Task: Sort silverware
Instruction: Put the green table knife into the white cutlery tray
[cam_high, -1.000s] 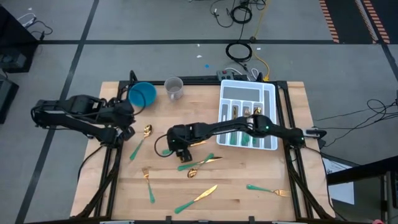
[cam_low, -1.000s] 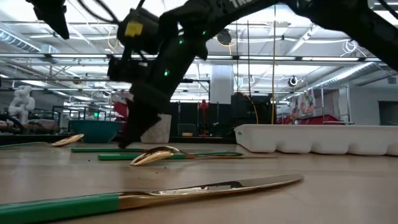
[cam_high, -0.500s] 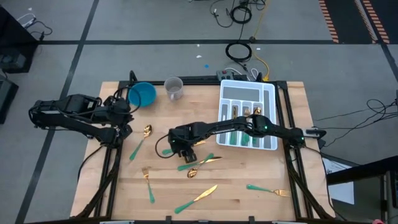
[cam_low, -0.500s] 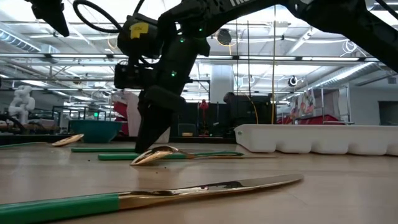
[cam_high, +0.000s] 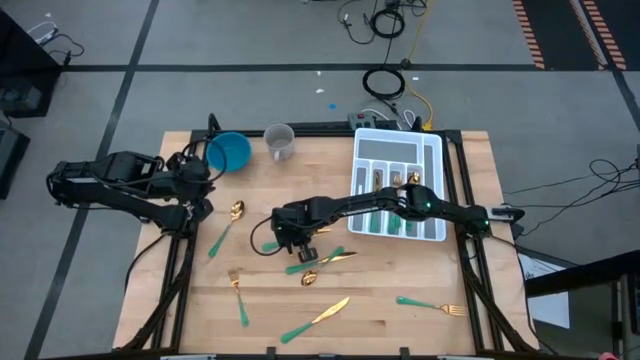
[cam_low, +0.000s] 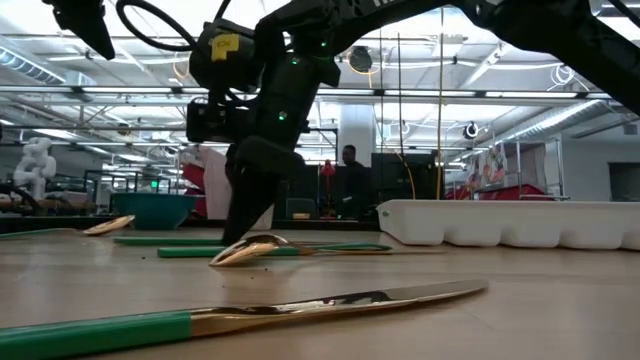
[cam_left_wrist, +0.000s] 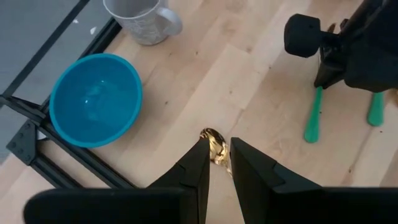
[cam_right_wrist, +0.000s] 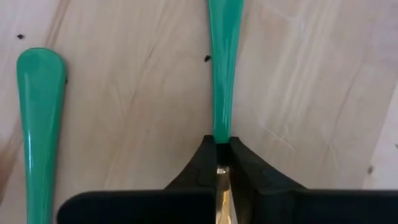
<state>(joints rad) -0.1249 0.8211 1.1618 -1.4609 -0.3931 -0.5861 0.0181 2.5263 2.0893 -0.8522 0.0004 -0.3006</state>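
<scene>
From above, we see the right gripper (cam_high: 297, 243) at frame centre, pressed down among the scattered gold-headed, teal-handled silverware (cam_high: 320, 262) on the wooden table (cam_high: 400, 330); more pieces lie in the white divided tray (cam_high: 432, 150) at upper right. The left gripper (cam_high: 200, 193) waits at left near the round blue bowl (cam_high: 229, 152).

At table level, the right arm descends steeply, its fingers (cam_low: 243, 222) touching the tabletop.

The left wrist shows that claw partly closed above a gold spoon (cam_left_wrist: 216, 142), apparently not grasping it.

The right wrist shows its claw clenched on a teal-handled utensil (cam_right_wrist: 223, 68) where handle meets gold. We judge so narrow a pinch could let it pivot or slip when lifted.
</scene>
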